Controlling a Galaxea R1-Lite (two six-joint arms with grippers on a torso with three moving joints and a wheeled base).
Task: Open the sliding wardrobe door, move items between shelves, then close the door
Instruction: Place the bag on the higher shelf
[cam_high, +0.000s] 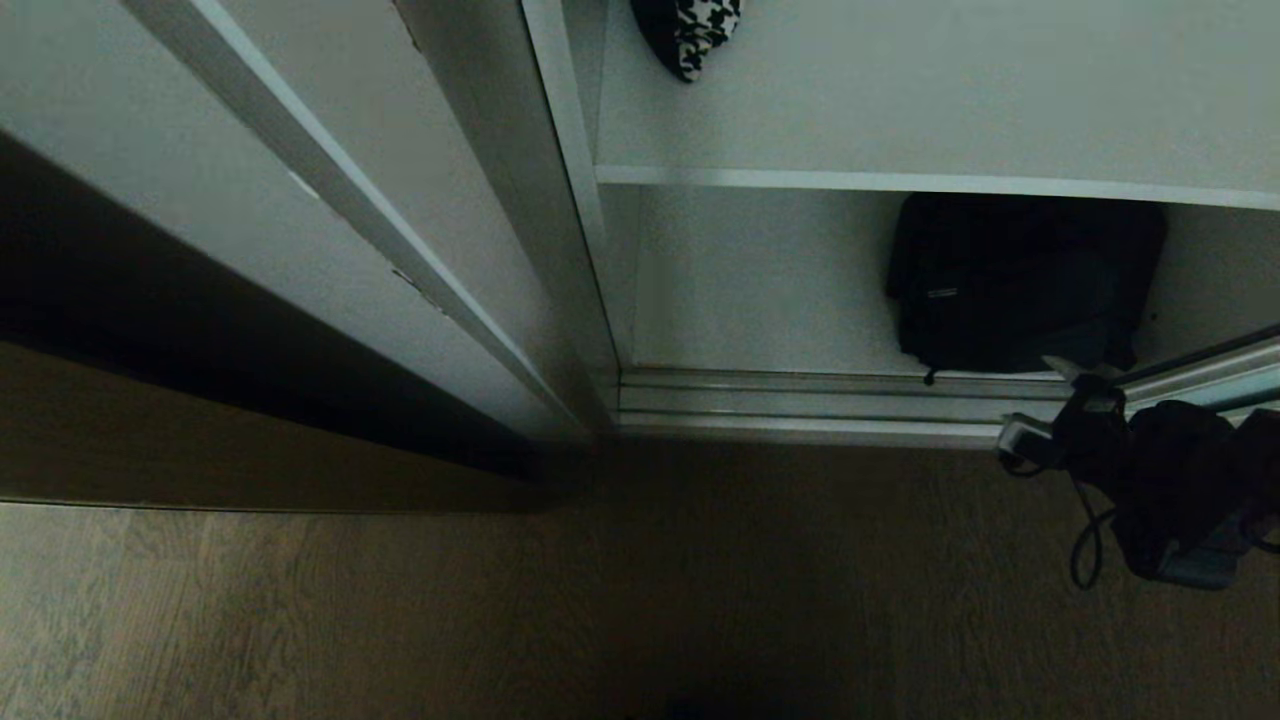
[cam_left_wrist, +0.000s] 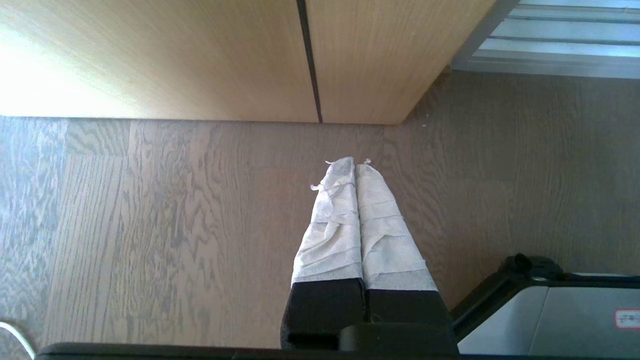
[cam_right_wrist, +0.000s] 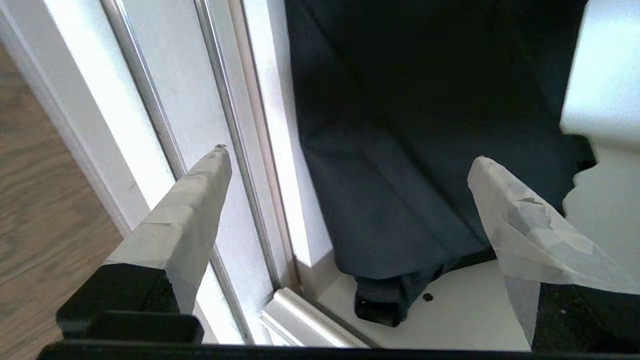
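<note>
The wardrobe stands open. A black-and-white houndstooth cloth (cam_high: 690, 35) lies on the upper white shelf (cam_high: 900, 181). Below it, the black fabric bag (cam_high: 1010, 285) rests on the bottom board (cam_right_wrist: 475, 310). The silver frame edge of the sliding door (cam_high: 1215, 375) shows at the far right. My right gripper (cam_high: 1040, 400) hovers over the floor tracks by the bag's lower right corner. It is open wide and empty, with the bag (cam_right_wrist: 400, 200) just ahead between its taped fingers (cam_right_wrist: 200, 200). My left gripper (cam_left_wrist: 356, 162) is shut and empty, parked above the floor.
Silver floor tracks (cam_high: 800, 405) run along the wardrobe's front. A light wood cabinet (cam_left_wrist: 200, 60) juts out on the left of the opening. Wood floor (cam_high: 600, 600) spreads in front. Part of my base (cam_left_wrist: 550, 315) sits beside the left gripper.
</note>
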